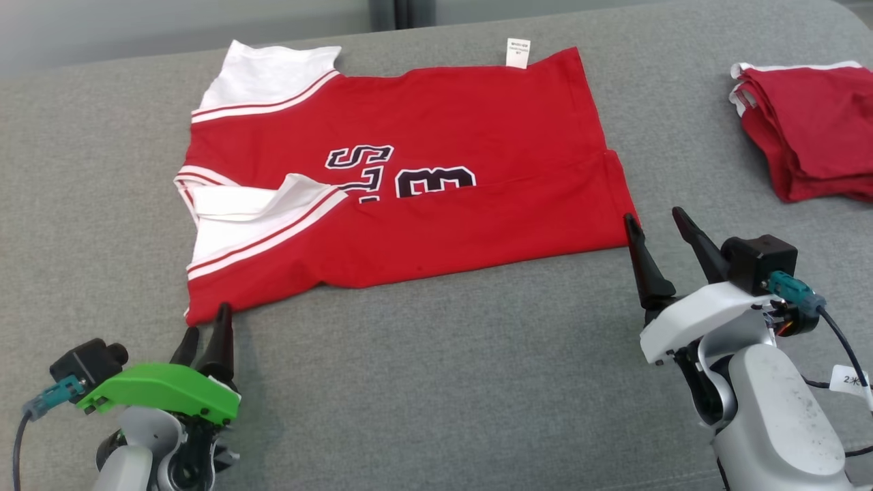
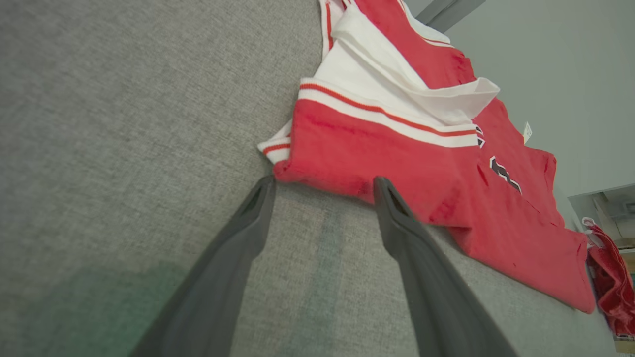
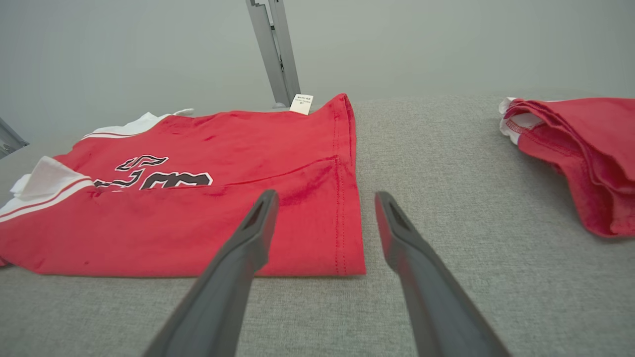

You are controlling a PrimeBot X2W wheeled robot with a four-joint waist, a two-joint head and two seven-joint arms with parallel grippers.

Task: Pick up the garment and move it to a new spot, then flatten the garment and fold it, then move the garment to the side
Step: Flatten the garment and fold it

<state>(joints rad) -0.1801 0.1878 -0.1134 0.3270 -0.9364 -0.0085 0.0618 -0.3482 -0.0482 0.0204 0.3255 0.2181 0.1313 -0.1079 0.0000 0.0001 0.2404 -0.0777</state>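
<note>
Two low arms [image 1: 771, 409]; fingers [image 1: 219, 344] seemingly at garment [image 1: 423, 123]

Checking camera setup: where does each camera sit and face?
Head view: above, looking down at the red jersey on the grey surface; left gripper, right gripper show open.
Left wrist view: low, along its fingers at the jersey's near corner.
Right wrist view: low, along its fingers at the hem corner.
All share the jersey and folded red pile.

The garment [image 1: 477, 232] lies on the cushion [image 1: 436, 389], a folded pile [image 1: 811, 136] at its right.
</note>
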